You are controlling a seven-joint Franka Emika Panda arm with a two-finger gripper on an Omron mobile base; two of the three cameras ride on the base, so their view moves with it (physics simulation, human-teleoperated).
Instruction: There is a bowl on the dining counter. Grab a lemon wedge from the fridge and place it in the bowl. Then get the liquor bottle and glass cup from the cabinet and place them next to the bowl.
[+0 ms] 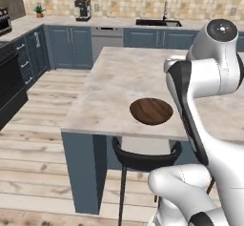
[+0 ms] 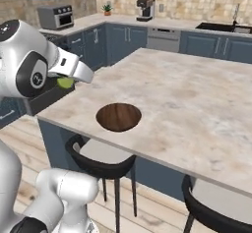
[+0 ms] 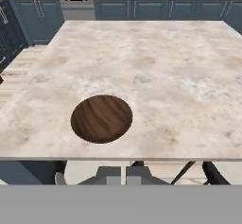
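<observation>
On the dining counter (image 3: 189,86), the empty bowl (image 3: 101,118) waits at twelve o'clock of the gripper (image 2: 66,82), fingers pinched around the lemon wedge (image 2: 64,82), seemingly bowl-bound.

Ahead of and below the gripper (image 3: 121,178), the bench (image 3: 179,76) lies open around the bowl (image 3: 101,118); stools (image 2: 101,160) sit under its near edge.

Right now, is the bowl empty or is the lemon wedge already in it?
Empty. The bowl shows only bare wood grain in the hand view and both base views; a yellow-green lemon wedge sits at the arm's end, off the counter edge.
</observation>
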